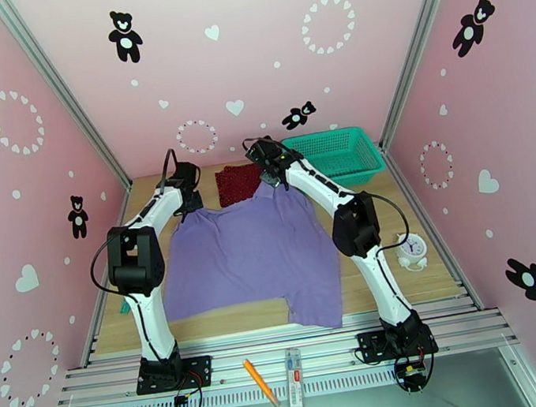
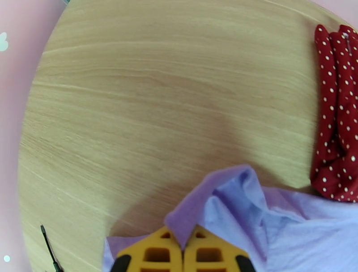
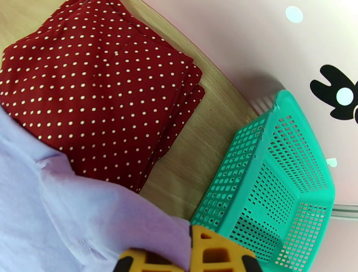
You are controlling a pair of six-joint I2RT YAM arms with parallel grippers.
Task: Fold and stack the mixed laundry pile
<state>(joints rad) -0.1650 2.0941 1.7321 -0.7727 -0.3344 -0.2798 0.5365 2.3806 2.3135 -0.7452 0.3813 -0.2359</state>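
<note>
The lavender T-shirt (image 1: 248, 259) lies spread flat across the wooden table, only its near right part reaching the front edge. Both grippers hold its far edge. My left gripper (image 1: 191, 203) is shut on the far left corner, and the left wrist view shows the yellow fingers (image 2: 156, 255) pinching a purple fold (image 2: 232, 201). My right gripper (image 1: 268, 178) is shut on the far right corner, with the shirt (image 3: 67, 214) caught between its fingers (image 3: 219, 255). The dark red dotted cloth (image 1: 237, 182) (image 3: 103, 94) (image 2: 335, 134) lies folded just beyond the shirt, between the two grippers.
A teal mesh basket (image 1: 337, 155) (image 3: 277, 188) stands at the back right, close to the right gripper. A small white clock (image 1: 412, 250) sits at the table's right edge. An orange pen (image 1: 260, 382) and a slim clear case (image 1: 296, 389) lie on the front rail.
</note>
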